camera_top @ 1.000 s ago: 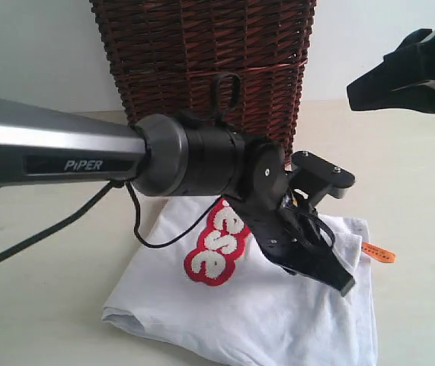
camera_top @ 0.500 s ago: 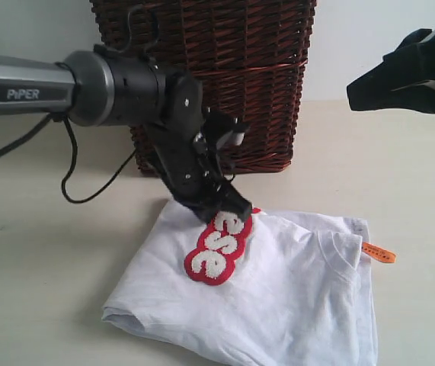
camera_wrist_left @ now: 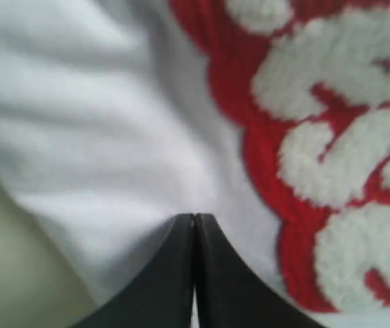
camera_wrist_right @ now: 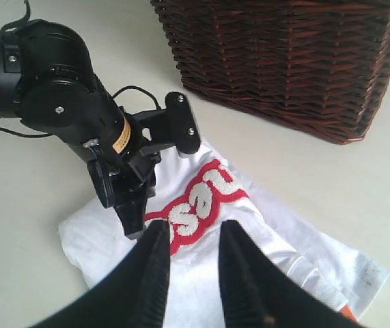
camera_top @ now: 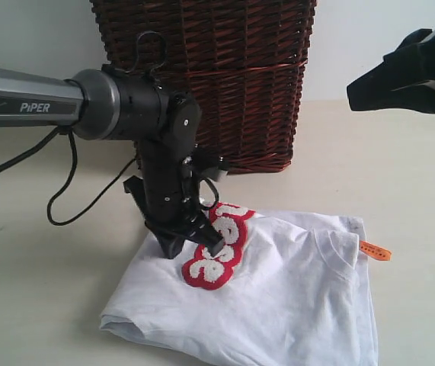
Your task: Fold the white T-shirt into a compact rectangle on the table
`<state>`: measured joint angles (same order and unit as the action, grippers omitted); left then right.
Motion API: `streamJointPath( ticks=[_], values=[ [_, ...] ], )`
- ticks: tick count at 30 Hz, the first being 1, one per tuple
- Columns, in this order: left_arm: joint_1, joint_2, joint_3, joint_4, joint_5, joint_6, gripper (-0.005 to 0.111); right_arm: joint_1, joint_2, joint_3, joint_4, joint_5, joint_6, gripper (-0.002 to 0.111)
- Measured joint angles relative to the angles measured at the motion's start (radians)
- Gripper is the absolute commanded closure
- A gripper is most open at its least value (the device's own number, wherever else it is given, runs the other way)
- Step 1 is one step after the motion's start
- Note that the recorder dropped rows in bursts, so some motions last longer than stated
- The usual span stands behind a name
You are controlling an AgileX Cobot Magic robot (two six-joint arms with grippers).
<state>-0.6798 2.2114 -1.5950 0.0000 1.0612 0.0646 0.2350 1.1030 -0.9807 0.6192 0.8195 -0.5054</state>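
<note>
The white T-shirt lies folded and rumpled on the table, its red-outlined lettering facing up and its orange tag sticking out at the right. My left gripper points straight down, shut, with its tips against the cloth just left of the lettering. In the left wrist view the gripper has its jaws together and no cloth shows between them. My right gripper hangs open high above the shirt, apart from it, and shows at the exterior view's upper right.
A tall dark brown wicker basket stands right behind the shirt, and it also fills the far side in the right wrist view. The left arm's black cable loops down over the table at the left.
The left arm swung from the shirt's right side back towards the left, turned upright and lowered its shut tips onto the cloth beside the lettering. The right gripper stayed put.
</note>
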Motion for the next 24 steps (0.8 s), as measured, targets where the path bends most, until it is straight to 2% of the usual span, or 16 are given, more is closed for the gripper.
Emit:
streamJointPath(
  ticks=[5,9,14,19,24],
  values=[
    [0.011,-0.064,0.09,0.068,-0.027,-0.033,0.107,0.0,0.0,0.0,0.0,0.001,0.0,0.082],
    [0.003,-0.161,0.143,-0.025,-0.123,0.026,0.107,0.0,0.0,0.0,0.0,0.001,0.0,0.082],
    [-0.087,-0.211,0.18,-0.22,-0.211,0.187,0.107,0.0,0.0,0.0,0.0,0.015,0.0,0.089],
    [-0.193,-0.129,0.201,-0.274,-0.229,0.246,0.107,0.0,0.0,0.0,-0.017,0.022,0.0,0.108],
    [-0.212,-0.08,0.201,-0.276,-0.22,0.259,0.107,0.0,0.0,0.0,-0.057,0.022,0.0,0.108]
  ],
)
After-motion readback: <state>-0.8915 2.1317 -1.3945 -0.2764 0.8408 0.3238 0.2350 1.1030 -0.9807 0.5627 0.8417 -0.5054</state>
